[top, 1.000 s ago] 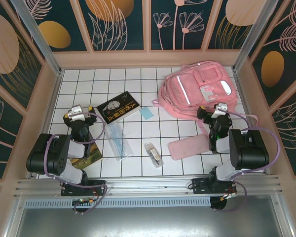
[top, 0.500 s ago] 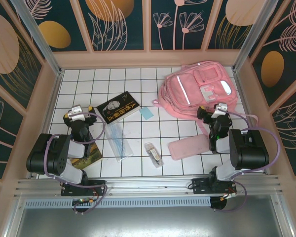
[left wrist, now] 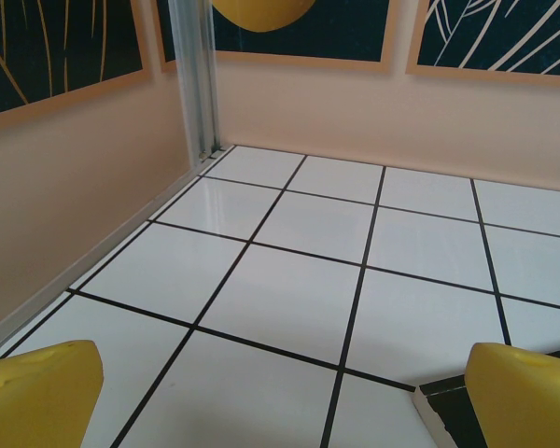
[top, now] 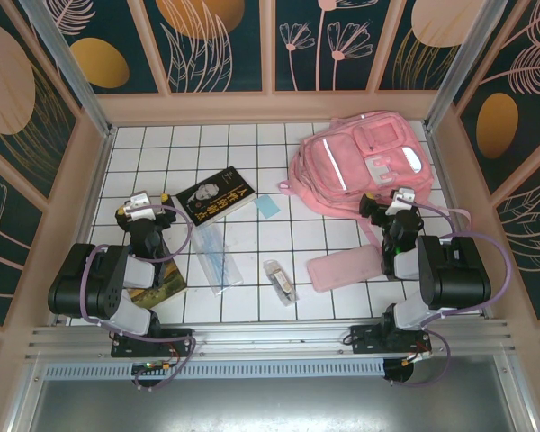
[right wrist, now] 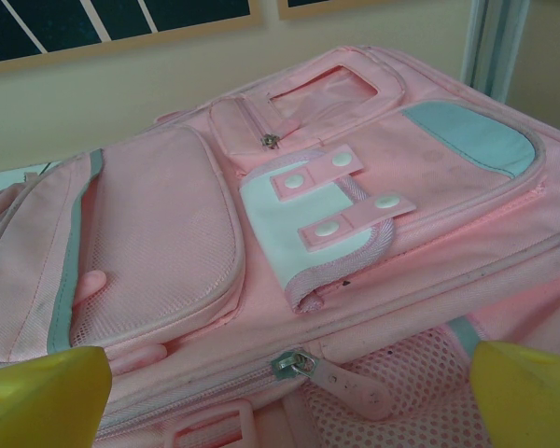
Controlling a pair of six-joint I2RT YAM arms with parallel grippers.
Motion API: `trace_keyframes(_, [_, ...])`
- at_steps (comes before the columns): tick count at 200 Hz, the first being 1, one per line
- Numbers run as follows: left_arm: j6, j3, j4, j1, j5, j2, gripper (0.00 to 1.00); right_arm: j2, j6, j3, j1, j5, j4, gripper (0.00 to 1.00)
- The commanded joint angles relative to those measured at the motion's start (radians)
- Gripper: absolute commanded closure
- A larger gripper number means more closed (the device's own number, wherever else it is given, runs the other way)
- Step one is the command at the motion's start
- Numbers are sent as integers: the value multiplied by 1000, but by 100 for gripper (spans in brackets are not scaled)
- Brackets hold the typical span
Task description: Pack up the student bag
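student bag lies flat at far right of tabletop, long axis crosswise, just ahead of right gripper, the nearer one. right gripper wide open, empty; left gripper likewise, well apart.

The student bag lies far right on the tabletop, just beyond my right claw; a book lies beside my left claw.

Left claw, right claw: both spread wide.
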Motion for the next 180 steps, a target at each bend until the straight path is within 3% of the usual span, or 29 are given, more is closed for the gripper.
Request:
trace_keyframes(1, [1,17,41,1,5,-3,1,7,-15,6,-2,-9,44,1])
trace_keyframes(163, [4,14,48,0,1,-6,1,9,-14,9,-5,-13,38,1])
trace_keyframes(180, [10,45,-52,0,9,-57,1,-1,-20,3,-3,-18,45,1])
